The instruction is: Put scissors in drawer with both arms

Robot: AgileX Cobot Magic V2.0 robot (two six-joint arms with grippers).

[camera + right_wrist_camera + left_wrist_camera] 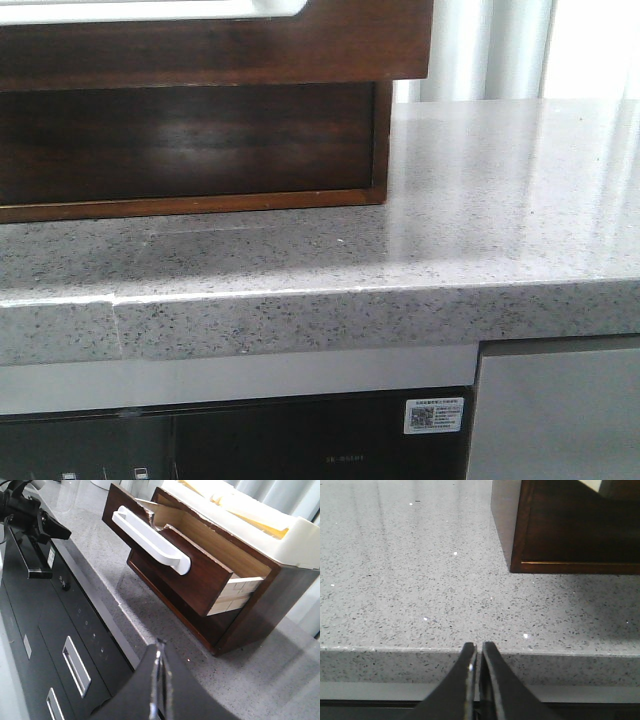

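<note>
Found the left gripper [478, 648] nearest the lens in its own wrist view, fingers pressed together with only a hairline slit between them and nothing pinched, hanging just off the front edge of the counter [420, 580]. Found the right gripper [159, 650] likewise closest in the right wrist view, fingers shut flat against each other and empty, held above the counter's front edge and pointing toward the drawer [200, 575]. Saw the drawer pulled well out of the top of a dark wooden cabinet [250, 615], its glossy brown front jutting over the counter, pale wood showing inside and whitish edges on its side wall. Noted a long white handle [150, 537] lying across the top of the drawer front. From the front view, caught the drawer front [200, 45] overhanging the recessed lower front of the cabinet [190, 140], which sat on the speckled grey stone toward the left. Noted white foam packing [300, 535] resting on top of the cabinet. Made out a black arm [30, 520] at the far end of the counter in the right wrist view. Below the counter, saw a dark glass appliance panel [250, 440] with a small white sticker [433, 414], and a pale grey door [555, 410] beside it.
</note>
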